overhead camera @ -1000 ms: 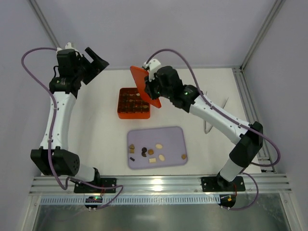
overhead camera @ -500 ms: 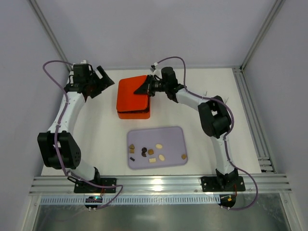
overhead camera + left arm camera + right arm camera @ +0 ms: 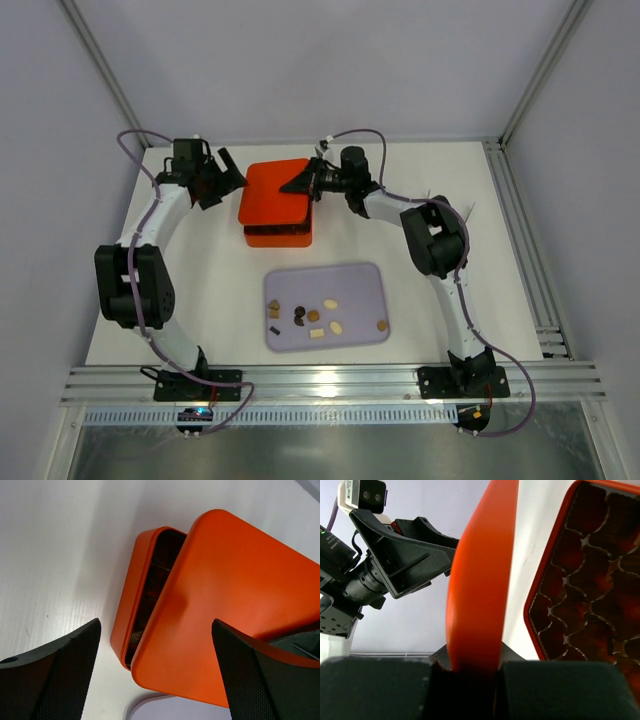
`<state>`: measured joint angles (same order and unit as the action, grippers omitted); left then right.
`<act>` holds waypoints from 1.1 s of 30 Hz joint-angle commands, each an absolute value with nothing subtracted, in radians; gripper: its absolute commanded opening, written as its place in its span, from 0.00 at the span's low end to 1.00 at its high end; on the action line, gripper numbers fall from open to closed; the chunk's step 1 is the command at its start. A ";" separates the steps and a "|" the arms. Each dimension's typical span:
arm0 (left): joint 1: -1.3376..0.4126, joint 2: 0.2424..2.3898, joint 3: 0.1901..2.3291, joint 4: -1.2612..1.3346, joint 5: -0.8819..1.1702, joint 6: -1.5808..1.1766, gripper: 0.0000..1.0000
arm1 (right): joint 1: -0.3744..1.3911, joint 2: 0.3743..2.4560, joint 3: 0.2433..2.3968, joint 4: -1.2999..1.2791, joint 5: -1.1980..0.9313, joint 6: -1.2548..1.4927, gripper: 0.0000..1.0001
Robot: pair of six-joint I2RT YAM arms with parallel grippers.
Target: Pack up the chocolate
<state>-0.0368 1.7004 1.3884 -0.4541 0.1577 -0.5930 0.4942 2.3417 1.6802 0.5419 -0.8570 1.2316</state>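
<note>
Jaws on your right gripper pinch the lid askew over the box, left gripper spread alongside; chocolate lies loose on the tray, but I judge you should lower the lid onto the box.

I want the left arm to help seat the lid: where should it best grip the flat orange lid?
Grip the flat orange plastic lid at its thin left edge, coming level from the left. That edge appears lifted off the orange gridded box, leaving room for fingers above and below. The right gripper holds the opposite edge, and the open left gripper faces this side.
</note>
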 commanded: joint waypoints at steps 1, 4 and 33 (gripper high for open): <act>-0.046 1.723 1.390 -0.388 0.161 -0.569 0.89 | 0.491 2.370 1.738 0.627 -0.885 1.272 0.04; -0.048 1.735 1.385 -0.373 0.173 -0.565 0.88 | 0.489 2.385 1.746 0.617 -0.885 1.266 0.04; -0.080 1.824 1.330 -0.319 0.238 -0.581 0.87 | 0.463 2.456 1.692 0.692 -0.923 1.327 0.14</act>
